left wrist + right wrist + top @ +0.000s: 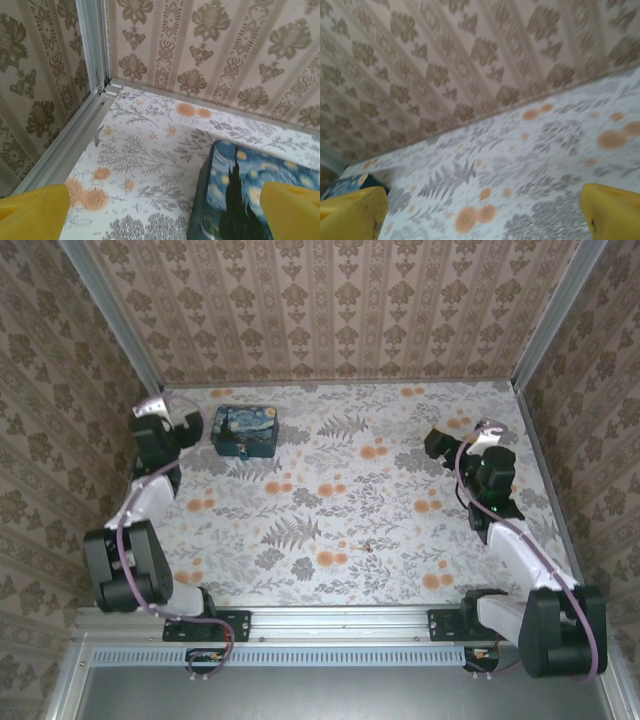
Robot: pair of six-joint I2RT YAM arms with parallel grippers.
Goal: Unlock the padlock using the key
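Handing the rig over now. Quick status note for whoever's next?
Left gripper: open, empty, beside the tin box, far left.
Right gripper: open, empty, far right.
Key: likely the small dark speck lying between the arms, untouched.
Padlock: possibly the small item at the tin box's front edge; too small to confirm.
Done: nothing. Left: pick up key, unlock padlock.

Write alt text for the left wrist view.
The left hand is open, yellow fingertips at both lower corners; a blue-and-yellow painted tin box sits at lower right on the floral-patterned table. A silvery metal frame edges brown patterned walls behind.
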